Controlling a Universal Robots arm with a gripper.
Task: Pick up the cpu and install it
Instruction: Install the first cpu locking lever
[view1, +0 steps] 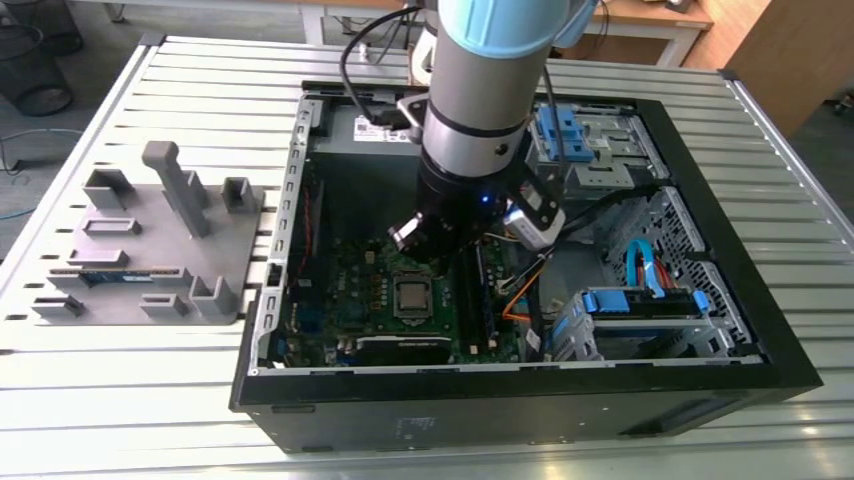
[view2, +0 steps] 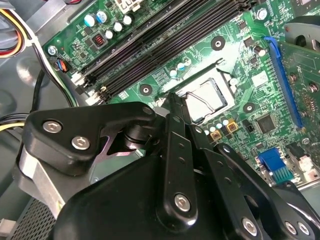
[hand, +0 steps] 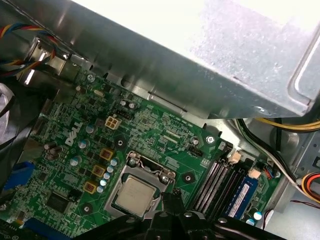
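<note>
Fixture tray (view1: 147, 250): grey, on the slatted table at the exterior view's left, beside the open computer case (view1: 721, 330).
Motherboard (view1: 360, 290): green, lying flat inside the case.
Cpu (view1: 412, 294): seated in its socket on the motherboard; silver top visible in both wrist views (hand: 134, 195) (view2: 207, 97).
Gripper (view2: 172, 107): above the socket, fingers drawn together, grasping nothing.
Drive bay (view1: 641, 305): blue-tabbed, at the exterior view's right.

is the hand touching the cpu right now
Cannot tell. In both wrist views the hand overlaps the edge of the cpu seated in its socket, and no view shows contact or a gap plainly.
</note>
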